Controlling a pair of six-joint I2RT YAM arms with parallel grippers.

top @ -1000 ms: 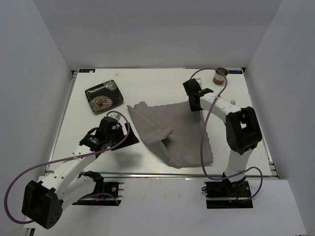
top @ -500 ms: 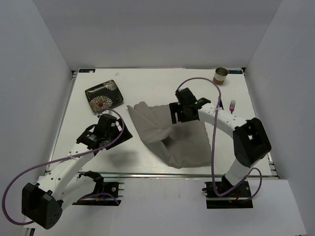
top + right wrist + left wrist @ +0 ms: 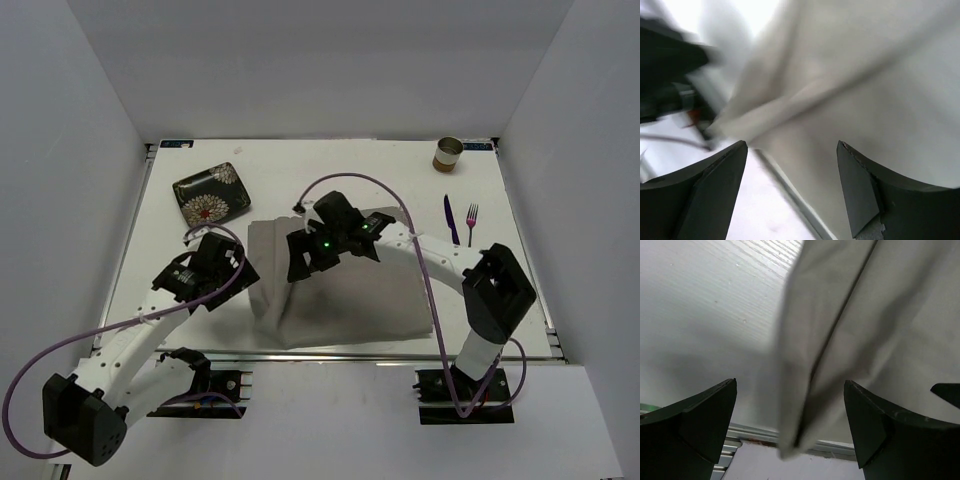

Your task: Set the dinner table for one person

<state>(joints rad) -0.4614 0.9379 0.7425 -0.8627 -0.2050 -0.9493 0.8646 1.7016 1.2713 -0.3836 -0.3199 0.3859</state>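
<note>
Top view: large flat white rectangular dinner table [image 3: 330, 165], metal rail on its 6 o'clock edge. A rumpled grey cloth placemat [image 3: 350, 295] lies from the centre toward 6 o'clock, with its 9 o'clock side folded over. At that fold the left gripper [image 3: 790, 384] has its jaws spread wide and empty. Over the mat's 9 o'clock half the right gripper [image 3: 792, 145] is also wide and holds nothing. A black floral rectangular plate [image 3: 210, 195] is at 10 o'clock and a tan metal cup [image 3: 448, 153] at 1 o'clock. A blue knife [image 3: 451, 218] and purple fork [image 3: 472, 222] lie side by side at 2 o'clock.

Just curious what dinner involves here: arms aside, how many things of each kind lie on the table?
Plate: 1
Cup: 1
Knife: 1
Fork: 1
Placemat: 1
Total on the table: 5
</note>
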